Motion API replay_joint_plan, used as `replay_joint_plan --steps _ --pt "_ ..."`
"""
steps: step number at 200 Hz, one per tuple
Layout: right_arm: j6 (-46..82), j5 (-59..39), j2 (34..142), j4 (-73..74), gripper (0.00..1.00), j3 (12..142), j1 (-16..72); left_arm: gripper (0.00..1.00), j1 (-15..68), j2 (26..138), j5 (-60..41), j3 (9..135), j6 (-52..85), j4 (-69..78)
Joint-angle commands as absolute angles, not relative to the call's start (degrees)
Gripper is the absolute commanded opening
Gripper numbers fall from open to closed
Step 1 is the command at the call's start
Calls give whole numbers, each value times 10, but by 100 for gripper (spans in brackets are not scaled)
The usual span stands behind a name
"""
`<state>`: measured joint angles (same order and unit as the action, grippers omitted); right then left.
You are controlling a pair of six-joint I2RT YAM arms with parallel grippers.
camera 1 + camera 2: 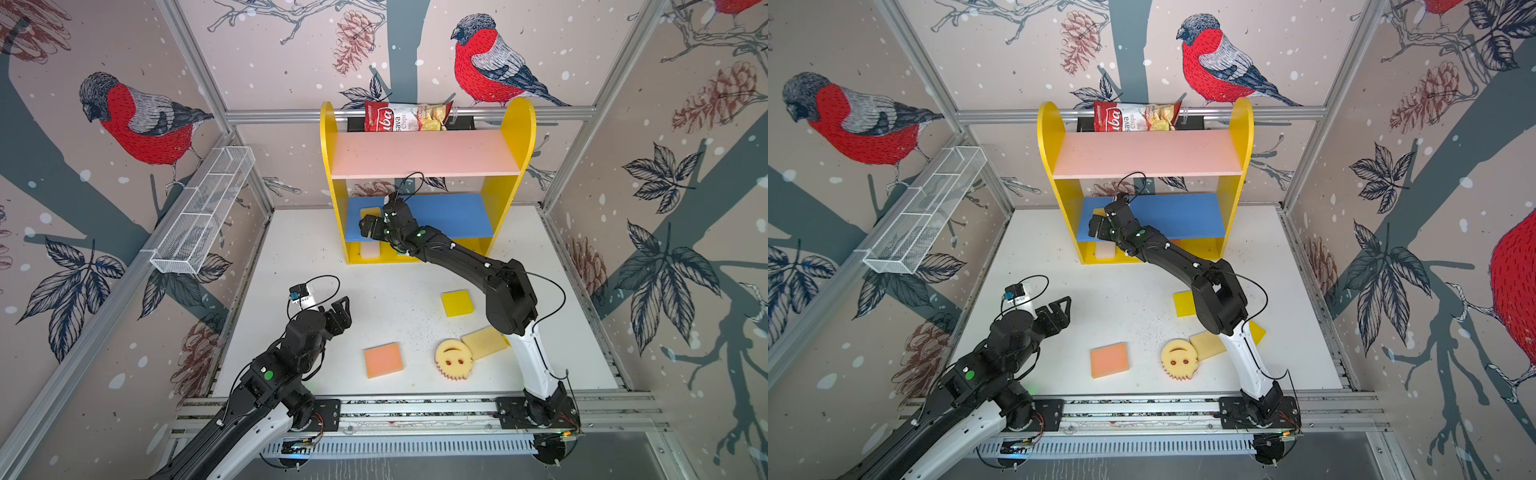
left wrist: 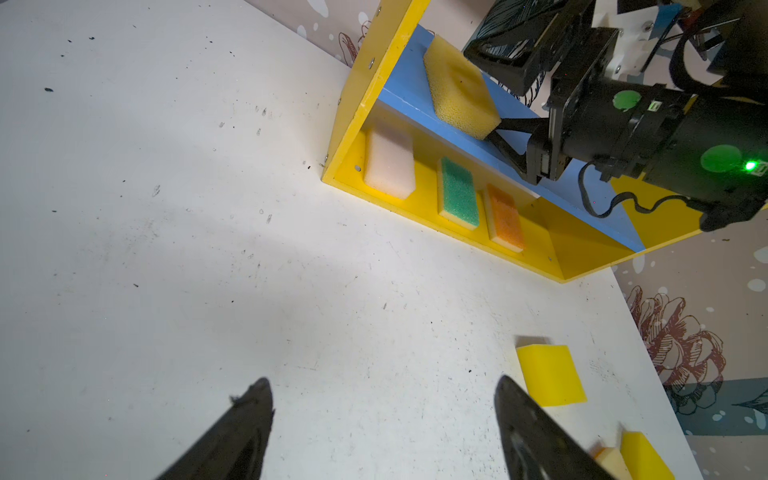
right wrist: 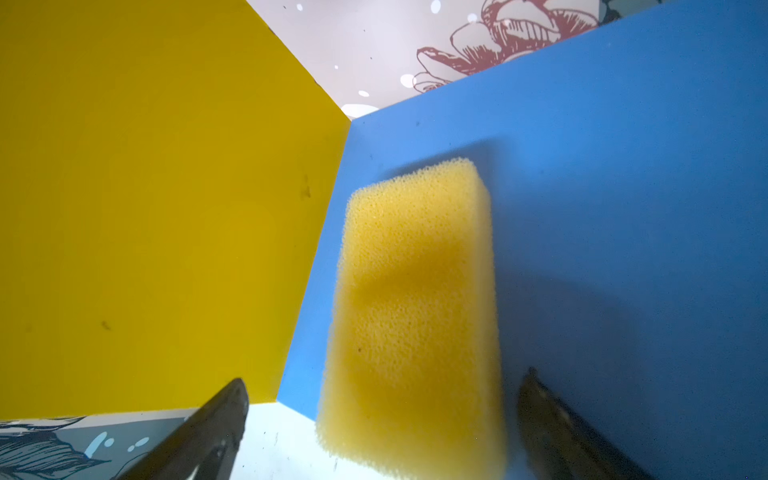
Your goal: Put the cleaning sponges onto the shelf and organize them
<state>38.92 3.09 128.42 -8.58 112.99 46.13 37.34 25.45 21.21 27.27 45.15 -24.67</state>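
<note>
The right gripper is hovering, fingers spread clear of the yellow sponge, seemingly leaving it aligned on the blue board of the shelf.

Nearest the aluminium rail, the left arm and right arm wear white shells. Farther off, black links carry round green stickers and thin cables. The left gripper has black, tapered fingers.
</note>
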Motion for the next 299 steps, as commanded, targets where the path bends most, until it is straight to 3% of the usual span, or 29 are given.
replay_joint_plan --steps 1,74,139,165,192,204,237,299 --pt "387 44 1276 -108 100 1122 463 83 373 250 213 273 454 -249" --pt "392 84 1229 -76 100 1046 457 83 373 236 216 274 462 -260" --pt "414 41 1162 15 100 921 430 83 374 245 214 273 460 -255" --pt "433 -9 1159 53 85 898 418 83 373 248 215 272 460 -251" --pt "439 -43 1174 65 53 909 415 83 373 252 214 272 460 -249" --pt "443 -56 1183 65 44 917 415 83 373 252 214 272 460 -249" --pt "453 -79 1205 69 39 933 415 83 373 253 216 273 458 -249" --pt "458 -99 1242 57 39 980 420 83 374 261 217 276 454 -247"
